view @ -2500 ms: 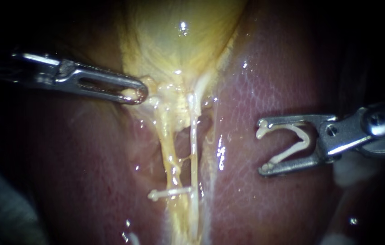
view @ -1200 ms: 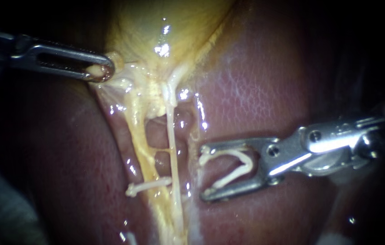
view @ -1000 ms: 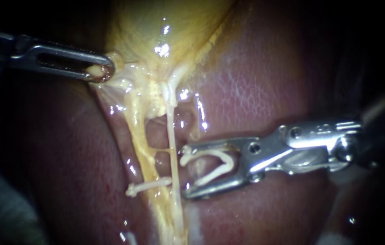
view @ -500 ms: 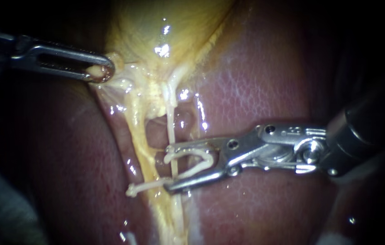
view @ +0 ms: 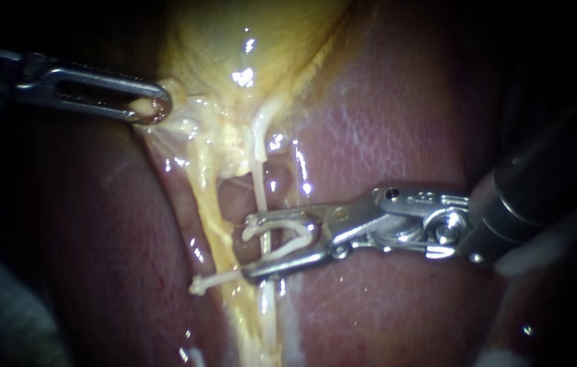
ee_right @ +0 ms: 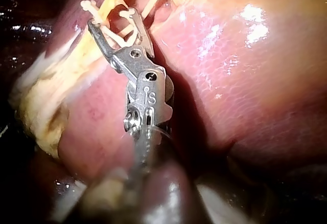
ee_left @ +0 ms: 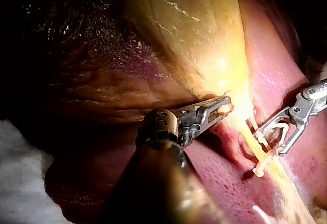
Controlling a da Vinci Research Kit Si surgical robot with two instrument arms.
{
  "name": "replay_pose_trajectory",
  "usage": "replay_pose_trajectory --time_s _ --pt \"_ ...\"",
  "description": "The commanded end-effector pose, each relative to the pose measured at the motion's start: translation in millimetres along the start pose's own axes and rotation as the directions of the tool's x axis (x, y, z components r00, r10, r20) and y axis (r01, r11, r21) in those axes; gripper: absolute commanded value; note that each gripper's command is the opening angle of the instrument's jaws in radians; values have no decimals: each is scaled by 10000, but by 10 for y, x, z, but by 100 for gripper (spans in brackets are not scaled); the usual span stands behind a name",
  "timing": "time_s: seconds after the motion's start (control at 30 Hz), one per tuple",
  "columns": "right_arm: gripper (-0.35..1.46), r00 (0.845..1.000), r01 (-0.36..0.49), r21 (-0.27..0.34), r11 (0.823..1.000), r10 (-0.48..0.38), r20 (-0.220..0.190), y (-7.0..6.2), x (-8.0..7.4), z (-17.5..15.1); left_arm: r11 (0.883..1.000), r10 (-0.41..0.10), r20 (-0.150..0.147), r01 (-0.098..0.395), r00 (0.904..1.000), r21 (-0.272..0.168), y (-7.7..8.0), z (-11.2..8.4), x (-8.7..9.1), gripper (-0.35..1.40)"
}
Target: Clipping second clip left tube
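Note:
My left instrument [view: 147, 106] comes in from the upper left, its jaws shut on pale tissue at the edge of the yellow gallbladder [view: 247, 41]. Two tubes run down from there: a thicker yellow left tube [view: 208, 217] and a thin white right tube [view: 259, 194]. A closed white clip [view: 217, 280] lies across them lower down. My right instrument [view: 247, 248] holds an open white clip [view: 295, 246] between its spread jaws. The jaws pass in front of the thin right tube just above the placed clip, and their tips stop short of the left tube.
Dark red liver [view: 383, 122] lies on both sides of the tubes. The left wrist view shows my left instrument [ee_left: 217, 106] at the gallbladder edge and my right instrument [ee_left: 271, 142] beside the tubes. The right wrist view shows my right instrument [ee_right: 115, 22] over the strand.
My right instrument has moved left with its open clip, from over the liver to in front of the thin tube. My left instrument has held its grip for the last second.

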Motion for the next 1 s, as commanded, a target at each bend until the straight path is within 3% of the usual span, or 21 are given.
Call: replay_pose_trajectory --time_s 0.03,0.5,0.63,1.0 --pt "49 10000 2 -10 10000 -2 0 1 0 1 10000 0 0 0 10000 0 0 0 0 -35" --pt "49 9998 -139 -45 9999 138 -113 5 2 31 10000 0 0 0 10000 0 0 0 0 -35" --pt "49 9990 -274 216 9994 282 -357 3 5 39 10000 0 0 0 10000 0 0 0 0 -35" --pt "48 9988 -333 1057 9938 369 -324 -6 14 62 10000 -2 -3 2 10000 4 0 1 0 -35"
